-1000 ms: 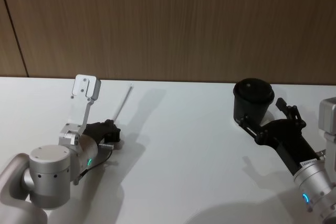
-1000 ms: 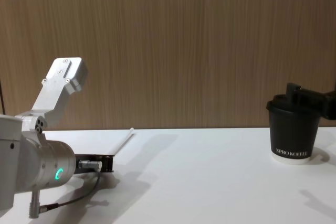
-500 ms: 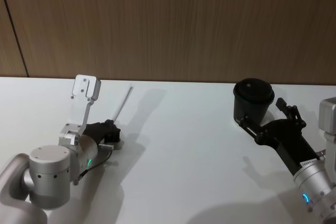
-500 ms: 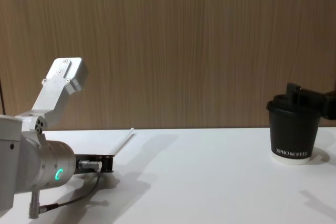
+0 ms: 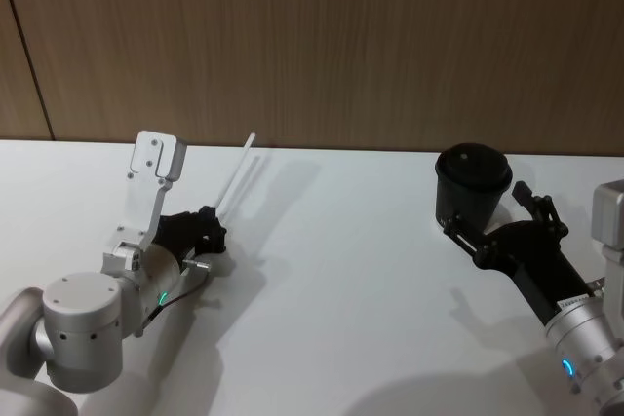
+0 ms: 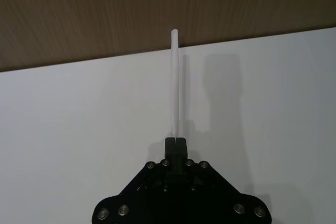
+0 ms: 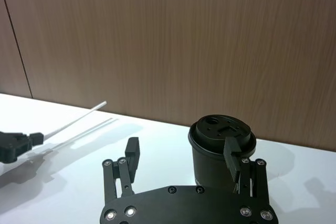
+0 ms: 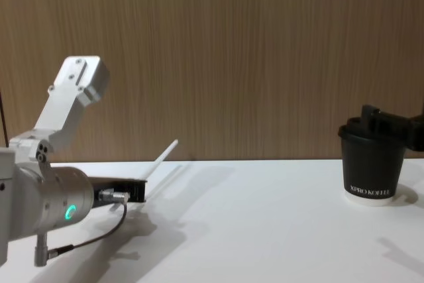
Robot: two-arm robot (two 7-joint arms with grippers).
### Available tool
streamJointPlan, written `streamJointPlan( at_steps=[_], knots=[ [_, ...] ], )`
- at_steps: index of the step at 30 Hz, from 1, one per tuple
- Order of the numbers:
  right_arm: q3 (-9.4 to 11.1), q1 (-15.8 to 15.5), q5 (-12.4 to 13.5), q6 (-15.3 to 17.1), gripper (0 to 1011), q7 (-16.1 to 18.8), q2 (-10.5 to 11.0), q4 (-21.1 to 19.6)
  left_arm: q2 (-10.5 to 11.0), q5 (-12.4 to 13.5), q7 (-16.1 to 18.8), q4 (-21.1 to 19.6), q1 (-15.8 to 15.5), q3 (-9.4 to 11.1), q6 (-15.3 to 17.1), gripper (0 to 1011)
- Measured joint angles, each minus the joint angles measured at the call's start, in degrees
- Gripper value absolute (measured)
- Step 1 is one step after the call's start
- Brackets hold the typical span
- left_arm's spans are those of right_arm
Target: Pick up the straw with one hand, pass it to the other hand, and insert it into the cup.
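Straw point(image 5: 235, 176) position: we find it clamped at its near end between the fingers of the left gripper point(image 5: 213, 225), at the left side of the white desk point(image 5: 341, 289). It slants up and away toward the wooden wall point(image 5: 341, 46), and its free end is clear of the desk surface. We find the cup point(image 5: 472, 187) standing upright with its lid on at the right side of the desk, well apart from the straw. The right gripper point(image 7: 181, 153) sits just beside the cup, its fingers spread apart and holding nothing.
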Motion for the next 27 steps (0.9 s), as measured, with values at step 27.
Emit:
streamJointPlan(
  at_steps=[27],
  knots=[
    [0.0,0.0,0.0,0.0,1001,0.0,0.0,0.0,4.8,-1.8,-12.9,-9.3,2.6,0.4,-15.7,0]
  ],
)
